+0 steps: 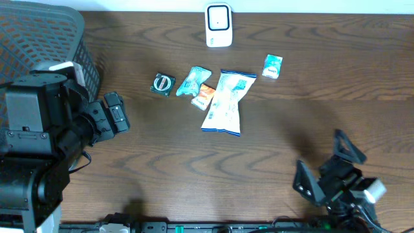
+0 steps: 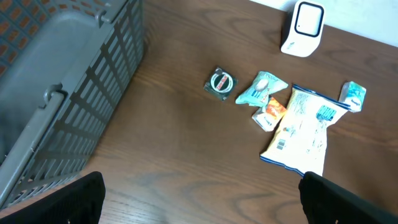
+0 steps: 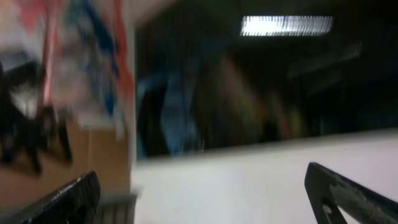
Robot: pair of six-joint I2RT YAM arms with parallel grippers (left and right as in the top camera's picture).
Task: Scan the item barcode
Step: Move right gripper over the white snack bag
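Note:
A white barcode scanner (image 1: 218,26) stands at the table's far edge, also in the left wrist view (image 2: 303,28). In front of it lie several items: a white and blue snack bag (image 1: 224,102) (image 2: 302,130), a teal packet (image 1: 193,80) (image 2: 261,87), a small orange packet (image 1: 204,97) (image 2: 269,114), a square dark item (image 1: 163,84) (image 2: 221,83) and a small teal pack (image 1: 272,66) (image 2: 352,95). My left gripper (image 1: 119,113) (image 2: 202,199) is open at the left, well short of the items. My right gripper (image 1: 323,163) (image 3: 202,193) is open near the front right, tilted up off the table, holding nothing.
A grey plastic basket (image 1: 45,35) (image 2: 68,81) fills the far left corner beside the left arm. The right wrist view is blurred and shows a white wall and dark room, not the table. Bare wood lies between both grippers and the items.

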